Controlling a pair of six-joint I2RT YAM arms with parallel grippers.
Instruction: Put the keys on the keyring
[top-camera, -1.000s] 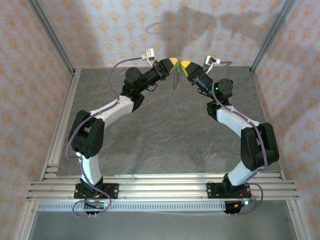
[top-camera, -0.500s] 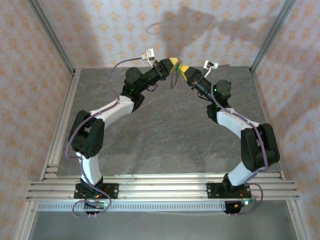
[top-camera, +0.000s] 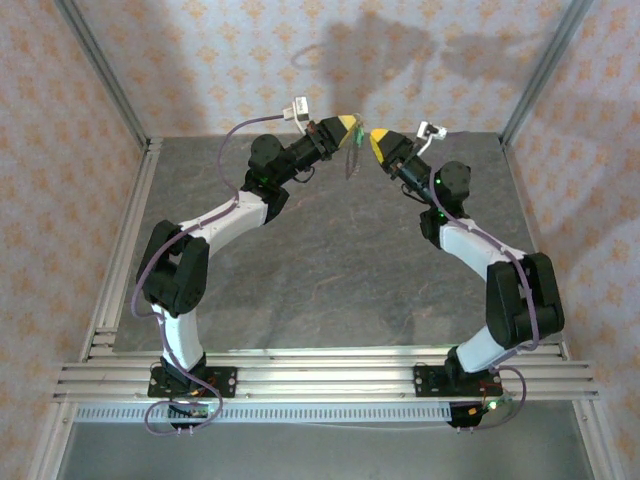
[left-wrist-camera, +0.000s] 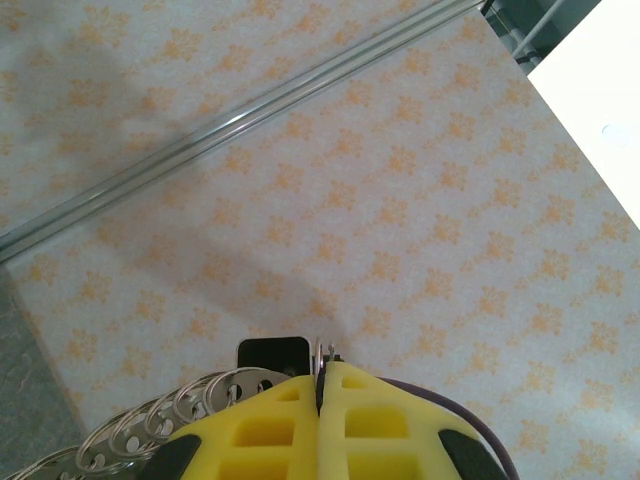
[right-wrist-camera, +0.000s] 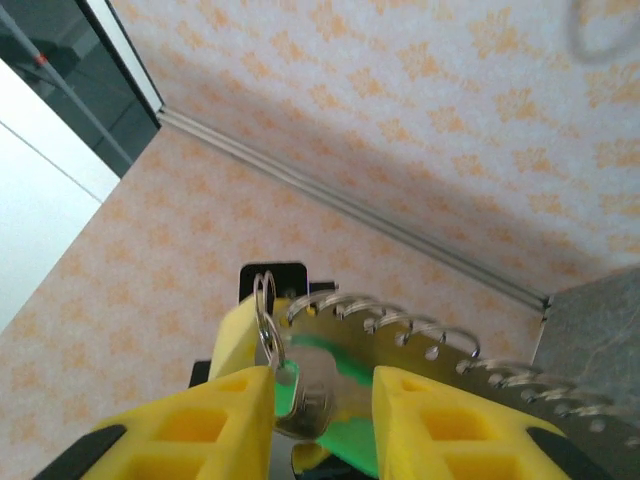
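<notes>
Right wrist view: right pincer (right-wrist-camera: 322, 385), part-open, holds nothing, just short of tiny green-headed, silvery-bladed key (right-wrist-camera: 340, 440) beside thin bumpy-edged flexible keyring strap (right-wrist-camera: 430, 335) pinched in fully closed left pincer (left-wrist-camera: 322, 375), both up off grey tabletop (top-camera: 330, 260), so weak nip or twist cd drop key

The grey surface (top-camera: 330, 270) lies open between the two arched arms (top-camera: 230, 212), bounded by aluminium rails (top-camera: 120, 250) on its left and near edges and by patterned walls (top-camera: 200, 60) beyond. High at the rear, left gripper (top-camera: 349, 125) and right gripper (top-camera: 376, 137) stand near each other, the keyring (top-camera: 351, 158) hanging in the narrow gap between them; the left jaws are pressed together on it, and nothing fills the space between the right jaws.
</notes>
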